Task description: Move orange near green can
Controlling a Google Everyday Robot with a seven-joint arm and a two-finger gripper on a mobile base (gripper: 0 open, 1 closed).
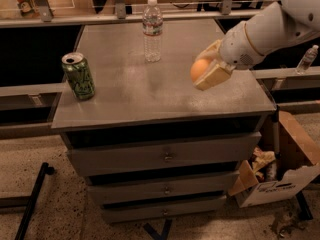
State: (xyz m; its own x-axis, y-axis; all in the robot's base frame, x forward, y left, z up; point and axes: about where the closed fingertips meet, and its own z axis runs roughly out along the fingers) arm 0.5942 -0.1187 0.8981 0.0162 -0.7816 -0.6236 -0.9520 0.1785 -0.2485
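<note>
The orange (199,69) is held between the pale fingers of my gripper (204,70), lifted above the right part of the grey cabinet top (150,91). The gripper is shut on it and reaches in from the right on a white arm. The green can (78,76) with claw markings and a silver top stands upright near the left edge of the cabinet top, well to the left of the orange.
A clear water bottle (152,30) stands upright at the back middle of the top. An open cardboard box (276,169) sits on the floor at the right. Drawers front the cabinet below. A small bottle (306,59) stands on the ledge at far right.
</note>
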